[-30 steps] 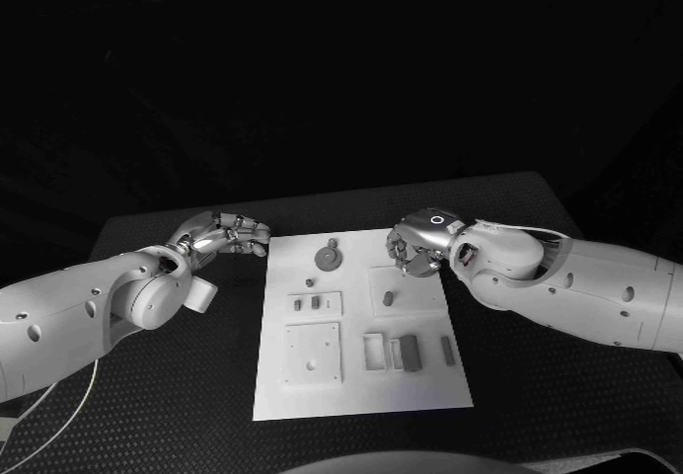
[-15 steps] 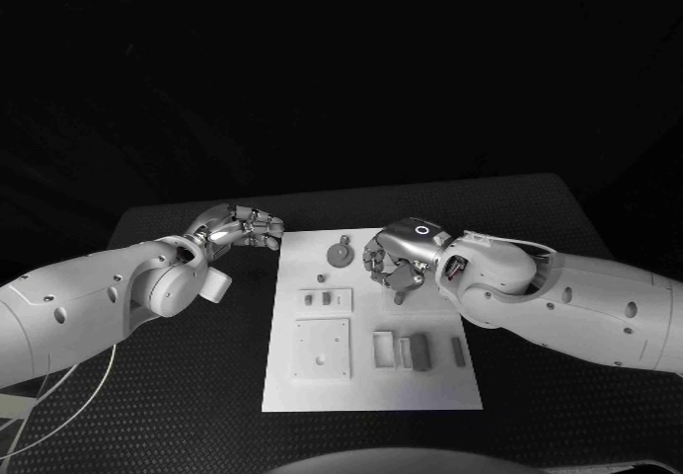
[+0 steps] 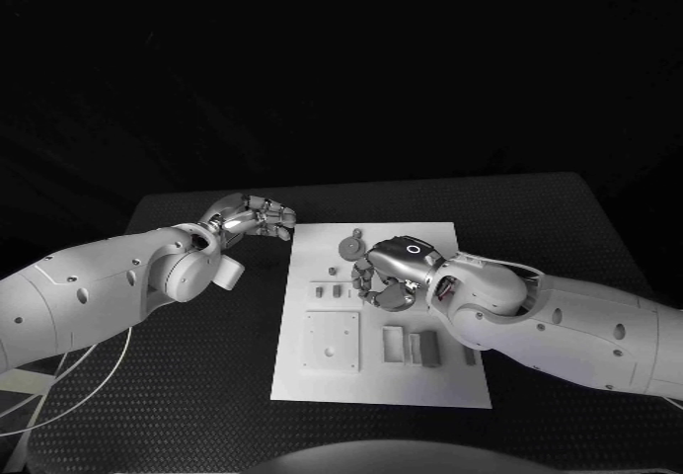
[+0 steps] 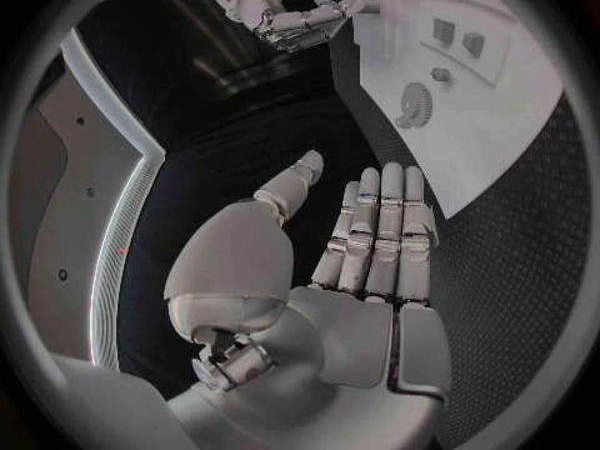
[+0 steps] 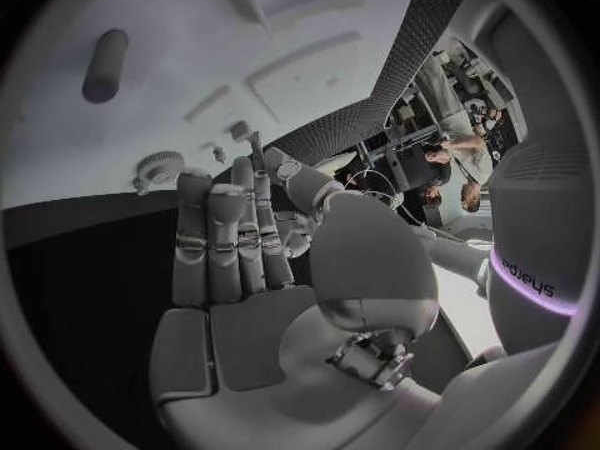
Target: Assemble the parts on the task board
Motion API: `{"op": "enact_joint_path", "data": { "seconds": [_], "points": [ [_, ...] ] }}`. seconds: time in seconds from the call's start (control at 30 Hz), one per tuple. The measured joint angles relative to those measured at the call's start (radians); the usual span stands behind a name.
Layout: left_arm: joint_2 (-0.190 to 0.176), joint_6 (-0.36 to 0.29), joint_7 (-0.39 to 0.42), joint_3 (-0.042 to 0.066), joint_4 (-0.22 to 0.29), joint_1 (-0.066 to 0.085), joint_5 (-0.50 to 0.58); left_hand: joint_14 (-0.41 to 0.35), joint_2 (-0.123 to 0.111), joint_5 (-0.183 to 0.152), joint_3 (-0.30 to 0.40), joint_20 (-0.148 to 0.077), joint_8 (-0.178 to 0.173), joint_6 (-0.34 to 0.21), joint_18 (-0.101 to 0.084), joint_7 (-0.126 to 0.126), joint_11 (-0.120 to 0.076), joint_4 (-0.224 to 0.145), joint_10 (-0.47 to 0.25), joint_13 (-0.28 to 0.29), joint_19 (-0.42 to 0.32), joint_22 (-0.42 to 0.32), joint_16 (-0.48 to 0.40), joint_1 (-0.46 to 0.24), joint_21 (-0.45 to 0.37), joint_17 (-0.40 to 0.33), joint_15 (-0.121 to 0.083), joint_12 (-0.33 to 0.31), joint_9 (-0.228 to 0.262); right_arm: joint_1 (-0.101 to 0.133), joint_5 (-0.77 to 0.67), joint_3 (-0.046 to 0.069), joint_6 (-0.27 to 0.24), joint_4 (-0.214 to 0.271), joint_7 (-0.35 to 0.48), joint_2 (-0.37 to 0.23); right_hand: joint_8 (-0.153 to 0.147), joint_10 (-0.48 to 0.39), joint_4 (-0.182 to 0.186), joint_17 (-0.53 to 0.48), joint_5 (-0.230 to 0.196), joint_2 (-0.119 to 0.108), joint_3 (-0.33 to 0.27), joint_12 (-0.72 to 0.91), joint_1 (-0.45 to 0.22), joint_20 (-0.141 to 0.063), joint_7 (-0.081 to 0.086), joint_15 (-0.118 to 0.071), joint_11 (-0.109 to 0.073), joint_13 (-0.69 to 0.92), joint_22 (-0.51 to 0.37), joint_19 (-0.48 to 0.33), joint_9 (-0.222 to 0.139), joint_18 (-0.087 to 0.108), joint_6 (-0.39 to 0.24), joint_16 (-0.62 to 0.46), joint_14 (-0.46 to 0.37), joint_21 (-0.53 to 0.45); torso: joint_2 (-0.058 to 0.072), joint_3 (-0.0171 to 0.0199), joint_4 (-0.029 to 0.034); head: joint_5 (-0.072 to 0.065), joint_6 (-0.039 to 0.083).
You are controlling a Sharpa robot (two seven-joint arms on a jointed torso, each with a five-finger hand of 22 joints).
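The white task board (image 3: 444, 380) lies mid-table with grey parts on it. A round toothed part (image 3: 351, 242) sits near its far edge, also visible in the left wrist view (image 4: 414, 100) and right wrist view (image 5: 160, 165). Two small pieces (image 3: 329, 291) stand left of centre. A square plate (image 3: 332, 341) and oblong blocks (image 3: 425, 348) lie nearer me. My right hand (image 3: 384, 278) hovers over the board's middle, fingers curled. My left hand (image 3: 257, 217) is off the far left corner, partly curled and empty (image 4: 375, 230).
The black table (image 3: 569, 227) surrounds the board on every side. A narrow dark part (image 3: 470, 354) lies near the board's right edge. A white cable (image 3: 86, 395) loops at the table's left side under my left arm.
The camera view has shifted. My right hand has moved from the board's far right edge inward over its middle. My left hand stays beside the far left corner.
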Motion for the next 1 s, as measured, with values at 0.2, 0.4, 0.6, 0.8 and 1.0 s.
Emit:
{"op": "enact_joint_path", "data": {
  "seconds": [0.2, 0.4, 0.6, 0.8, 1.0],
  "points": [
    [0.003, -0.001, 0.000, 0.000, -0.001, 0.000, 0.000, 0.000, 0.000, 0.000, 0.000, 0.000, 0.004, 0.000, 0.000, 0.000, 0.000, 0.000, 0.000, 0.000, 0.000, 0.000, 0.000, 0.000, 0.000, 0.001, 0.000, 0.000, 0.000, -0.028, -0.014, -0.004, -0.007, -0.021, 0.009, 0.024, -0.001, 0.000, 0.000, 0.001, 0.000, 0.000, 0.000, -0.002, 0.000, 0.000, 0.000, 0.000, 0.000, 0.000, 0.000, 0.000, 0.001, 0.000, 0.000, 0.000, 0.000, 0.000, 0.000, 0.0001, -0.0002, 0.020, -0.010],
    [0.003, -0.002, 0.000, 0.000, -0.001, 0.000, 0.000, 0.000, 0.000, 0.000, 0.000, 0.000, 0.004, 0.000, 0.000, 0.000, 0.000, 0.000, 0.000, 0.000, 0.000, -0.001, 0.000, 0.000, 0.000, 0.001, 0.000, 0.000, 0.000, -0.044, -0.031, -0.009, -0.009, -0.032, 0.014, 0.039, -0.002, 0.000, -0.001, 0.001, 0.000, 0.000, -0.001, -0.003, 0.000, 0.000, 0.000, 0.000, 0.000, 0.001, 0.000, 0.000, 0.001, 0.000, 0.000, 0.000, 0.000, 0.000, 0.001, 0.0003, -0.0005, 0.033, -0.016],
    [0.005, -0.002, 0.000, 0.000, -0.001, 0.000, 0.000, 0.000, 0.000, 0.000, 0.000, 0.000, 0.004, 0.000, 0.000, 0.000, 0.000, 0.000, 0.000, 0.000, 0.000, -0.001, 0.000, 0.000, 0.000, 0.002, 0.000, 0.000, 0.000, -0.045, -0.043, -0.010, -0.009, -0.038, 0.018, 0.051, -0.003, -0.002, 0.002, 0.001, 0.000, 0.000, 0.001, 0.001, 0.000, 0.000, 0.000, 0.000, -0.002, 0.002, 0.000, 0.000, 0.003, 0.000, 0.000, 0.000, 0.000, 0.000, 0.001, 0.0002, -0.0014, 0.041, -0.021],
    [0.006, -0.002, 0.000, 0.000, -0.001, 0.001, 0.000, 0.000, 0.000, 0.000, 0.000, 0.000, 0.004, 0.000, -0.001, 0.000, 0.000, 0.000, 0.000, 0.000, 0.000, -0.001, 0.000, 0.000, 0.000, 0.002, 0.000, 0.000, 0.000, -0.062, -0.048, -0.016, -0.010, -0.048, 0.021, 0.062, -0.003, -0.002, 0.002, 0.002, 0.000, 0.000, 0.001, 0.001, 0.000, 0.000, 0.001, 0.000, -0.002, 0.002, 0.001, 0.000, 0.003, 0.000, -0.001, 0.000, 0.000, 0.000, 0.000, -0.0005, -0.0006, 0.047, -0.025],
    [0.005, -0.003, 0.000, 0.000, -0.001, 0.001, 0.000, 0.000, 0.000, 0.000, 0.000, 0.000, 0.004, 0.000, -0.001, 0.000, 0.000, 0.000, 0.000, -0.001, 0.000, -0.002, 0.000, 0.000, 0.000, 0.003, 0.000, 0.000, -0.001, -0.073, -0.054, -0.022, -0.009, -0.058, 0.023, 0.070, -0.003, -0.002, 0.002, 0.002, -0.001, 0.000, 0.001, 0.001, 0.000, 0.000, 0.001, 0.000, -0.002, 0.002, 0.001, 0.004, 0.003, 0.000, -0.002, 0.000, 0.000, 0.000, 0.000, -0.0002, 0.0000, 0.057, -0.030]
  ]
}}
